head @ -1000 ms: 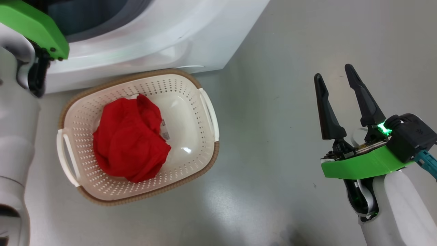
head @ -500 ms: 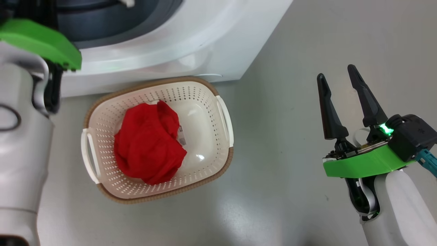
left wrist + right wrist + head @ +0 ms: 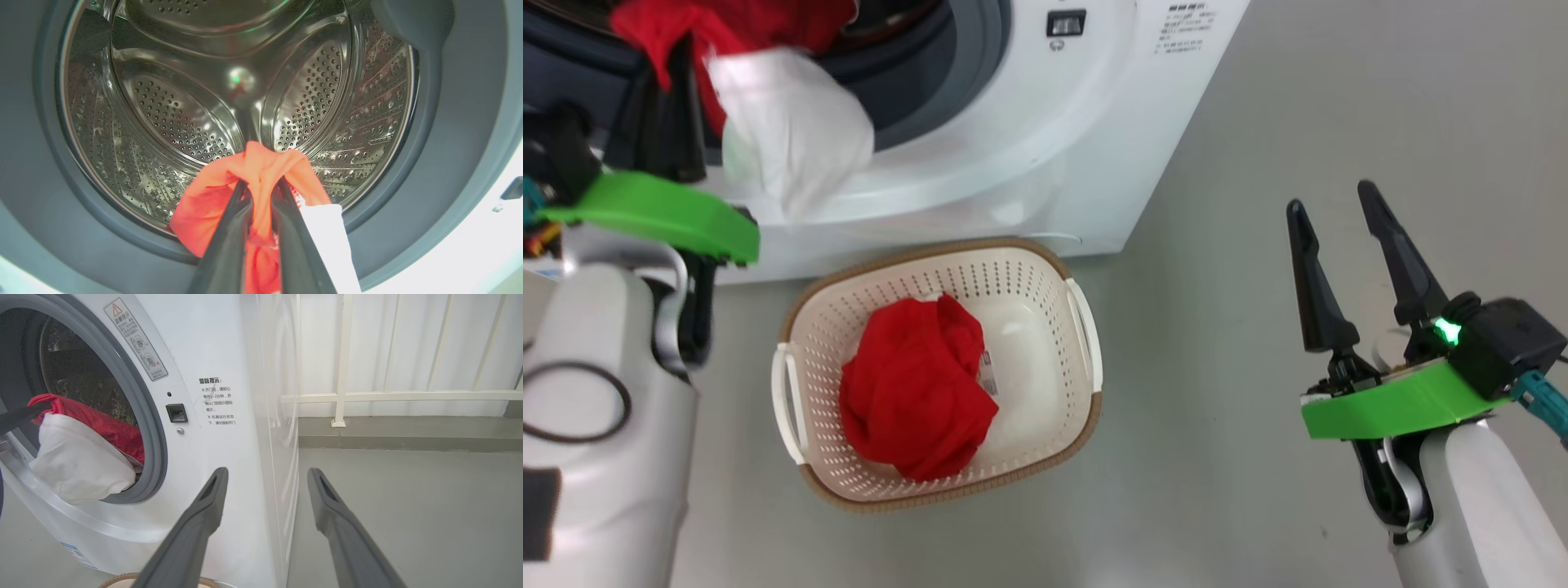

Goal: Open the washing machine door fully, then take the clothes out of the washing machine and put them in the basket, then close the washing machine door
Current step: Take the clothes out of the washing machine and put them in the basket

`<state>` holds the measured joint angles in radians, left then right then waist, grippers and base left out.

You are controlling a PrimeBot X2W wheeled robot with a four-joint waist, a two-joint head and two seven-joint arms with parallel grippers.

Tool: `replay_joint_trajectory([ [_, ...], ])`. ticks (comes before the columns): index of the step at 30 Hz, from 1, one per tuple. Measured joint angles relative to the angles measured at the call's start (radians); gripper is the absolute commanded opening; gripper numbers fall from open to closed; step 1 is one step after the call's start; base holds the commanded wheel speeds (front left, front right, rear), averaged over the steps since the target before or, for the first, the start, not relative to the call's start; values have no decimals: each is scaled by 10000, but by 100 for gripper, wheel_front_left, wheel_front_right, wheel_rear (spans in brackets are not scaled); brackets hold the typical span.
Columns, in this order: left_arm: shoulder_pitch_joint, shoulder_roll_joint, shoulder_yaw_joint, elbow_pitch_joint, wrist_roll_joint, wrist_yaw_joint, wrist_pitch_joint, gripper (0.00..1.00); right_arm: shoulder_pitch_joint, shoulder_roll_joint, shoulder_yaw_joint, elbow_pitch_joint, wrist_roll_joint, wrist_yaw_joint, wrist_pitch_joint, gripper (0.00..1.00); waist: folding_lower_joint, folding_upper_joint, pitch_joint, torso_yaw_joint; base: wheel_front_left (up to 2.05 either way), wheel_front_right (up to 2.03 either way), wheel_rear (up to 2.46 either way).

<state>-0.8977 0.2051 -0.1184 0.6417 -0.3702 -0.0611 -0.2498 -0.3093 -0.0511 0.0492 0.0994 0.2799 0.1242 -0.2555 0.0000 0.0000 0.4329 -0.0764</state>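
My left gripper (image 3: 262, 183) is shut on a red and white garment (image 3: 212, 204) at the mouth of the washing machine's steel drum (image 3: 184, 102). In the head view the left gripper (image 3: 674, 82) holds that garment (image 3: 784, 131) so that it hangs over the grey gasket (image 3: 980, 73). The white washing machine (image 3: 1045, 147) stands open; its door is out of view. Below it on the floor sits the cream basket (image 3: 1086, 343) with another red piece of the clothes (image 3: 915, 400) inside. My right gripper (image 3: 1331, 200) hangs open and empty to the right, apart from everything.
The right wrist view shows the right gripper (image 3: 267, 471) pointing at the machine's front corner (image 3: 245, 416), with the garment (image 3: 77, 465) in the opening. A white railing (image 3: 343, 396) and wall stand behind. Grey floor (image 3: 1258, 122) spreads right of the basket.
The head camera has shifted, bringing the drum opening into view. My left gripper now shows holding a red and white garment at the opening. The right gripper has stayed open in place.
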Motion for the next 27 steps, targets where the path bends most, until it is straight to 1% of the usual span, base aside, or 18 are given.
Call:
replay_joint_trajectory([
  [7, 1161, -263, 587, -869, 407, -31, 0, 0, 380, 0, 0, 96, 0, 0, 0, 100, 0, 0, -725, 140, 0, 0, 0],
  [8, 1309, -301, 656, -997, 460, -105, 0, 0, 434, 0, 0, 111, 0, 0, 0, 100, 0, 0, -829, 156, 0, 0, 0],
  [11, 1762, -355, 830, -1413, 593, -121, 0, 0, 584, 0, -15, 121, 0, 0, 0, 100, 0, 0, -1122, 200, 0, 0, 0],
  [12, 1898, -362, 861, -1521, 642, -190, 0, 0, 643, 0, -19, 130, 0, 0, 0, 100, 0, 0, -1215, 215, 0, 0, 0],
  [18, 2746, -633, 966, -2556, 989, -291, 0, 0, 798, 0, -38, 146, 2, 0, 0, 100, 0, 0, -1760, 345, 0, 0, 0],
  [27, 3726, -746, 1028, -4247, 1246, -357, -4, 0, 879, 0, -38, 211, 17, 0, 0, 100, 0, 0, -2218, 450, 0, 0, 0],
])
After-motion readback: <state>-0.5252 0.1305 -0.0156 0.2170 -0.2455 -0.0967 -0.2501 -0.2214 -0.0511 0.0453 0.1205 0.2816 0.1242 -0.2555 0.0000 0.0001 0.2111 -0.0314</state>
